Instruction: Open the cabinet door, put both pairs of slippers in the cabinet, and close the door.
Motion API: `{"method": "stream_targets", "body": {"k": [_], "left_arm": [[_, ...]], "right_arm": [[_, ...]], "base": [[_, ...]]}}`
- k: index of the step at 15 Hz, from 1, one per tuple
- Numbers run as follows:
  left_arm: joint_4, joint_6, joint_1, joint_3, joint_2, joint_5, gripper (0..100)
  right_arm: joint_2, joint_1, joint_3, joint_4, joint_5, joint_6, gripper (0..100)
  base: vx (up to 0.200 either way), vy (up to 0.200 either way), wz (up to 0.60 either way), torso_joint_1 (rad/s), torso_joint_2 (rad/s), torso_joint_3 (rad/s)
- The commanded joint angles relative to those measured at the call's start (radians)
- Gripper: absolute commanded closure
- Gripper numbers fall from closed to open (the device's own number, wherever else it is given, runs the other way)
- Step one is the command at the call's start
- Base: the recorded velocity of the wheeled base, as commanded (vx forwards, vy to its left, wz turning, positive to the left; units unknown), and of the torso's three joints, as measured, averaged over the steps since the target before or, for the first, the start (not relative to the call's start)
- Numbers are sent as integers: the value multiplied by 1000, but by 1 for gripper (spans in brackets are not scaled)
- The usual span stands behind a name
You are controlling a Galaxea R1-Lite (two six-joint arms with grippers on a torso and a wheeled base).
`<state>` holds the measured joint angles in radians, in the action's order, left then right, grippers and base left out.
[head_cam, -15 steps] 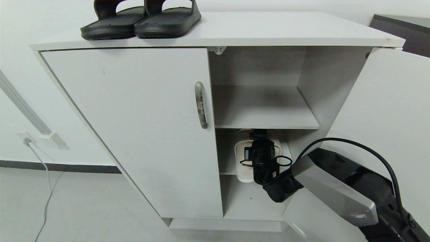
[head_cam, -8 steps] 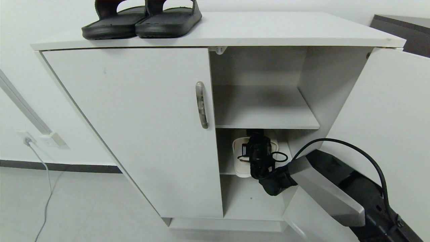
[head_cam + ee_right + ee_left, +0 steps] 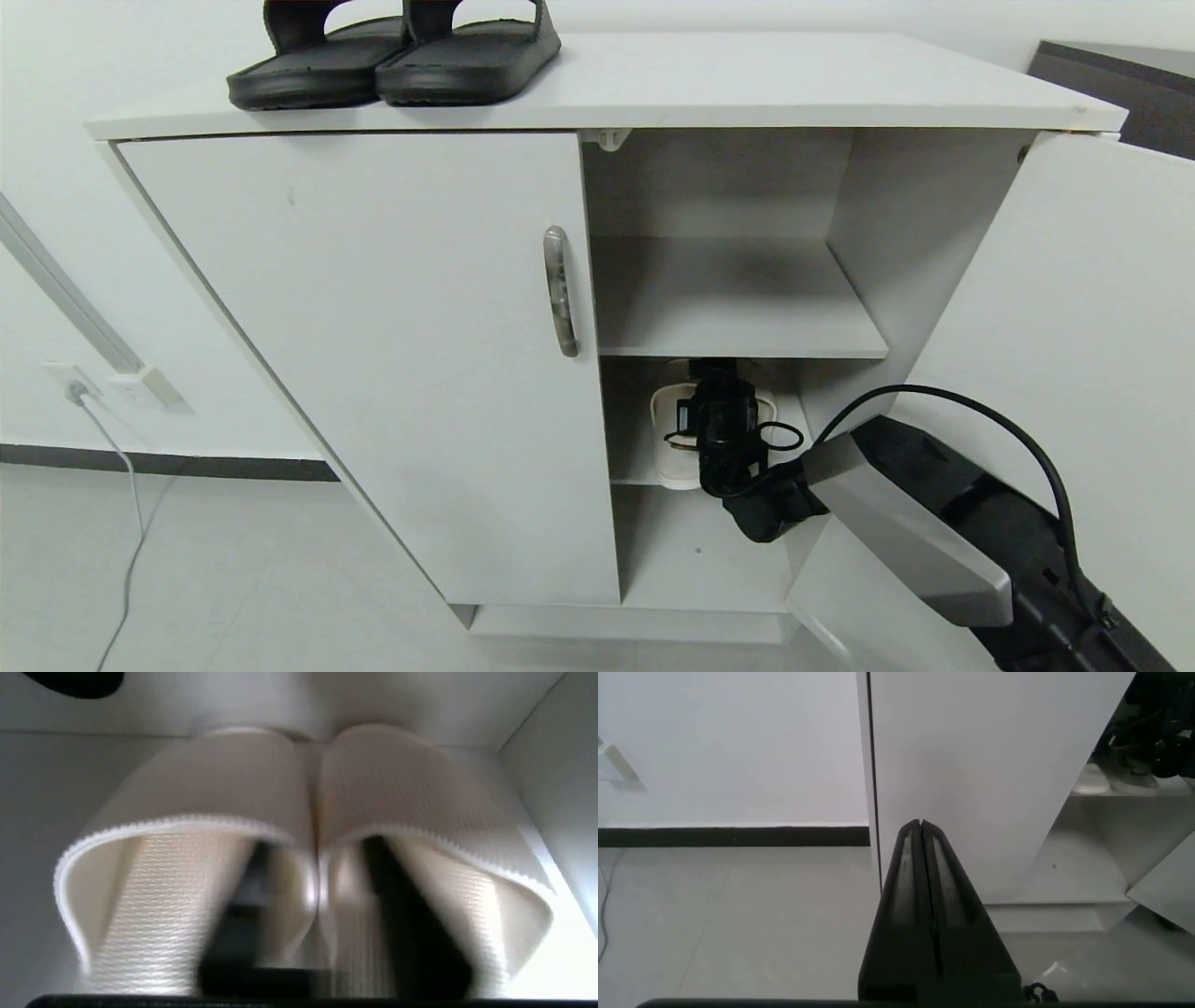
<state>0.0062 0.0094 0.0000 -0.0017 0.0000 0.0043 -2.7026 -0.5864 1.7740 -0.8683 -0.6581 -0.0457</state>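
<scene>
I can read no text, label, number or sign here. The cabinet door [image 3: 373, 355], the black slippers [image 3: 392, 56] on top and the white slippers [image 3: 308, 859] on the shelf carry no print that I can make out.

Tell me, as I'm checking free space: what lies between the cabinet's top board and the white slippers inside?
One shelf, bare, as the head view shows; the white slippers are at the level just below it.
</scene>
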Motion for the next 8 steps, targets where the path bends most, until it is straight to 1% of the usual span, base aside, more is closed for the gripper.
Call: {"method": "stream_targets", "body": {"k": [1, 5, 8], "left_arm": [[0, 0, 0, 0, 2, 0, 100], [0, 0, 0, 0, 2, 0, 100], [0, 1, 0, 0, 2, 0, 100]], "right_arm": [[9, -1, -24, -1, 0, 0, 0], [87, -24, -156, -40, -5, 1, 0], [185, -56, -327, -120, -12, 1, 0]], "base": [[0, 0, 0, 0, 0, 0], [0, 0, 0, 0, 0, 0], [0, 0, 0, 0, 0, 0]]}}
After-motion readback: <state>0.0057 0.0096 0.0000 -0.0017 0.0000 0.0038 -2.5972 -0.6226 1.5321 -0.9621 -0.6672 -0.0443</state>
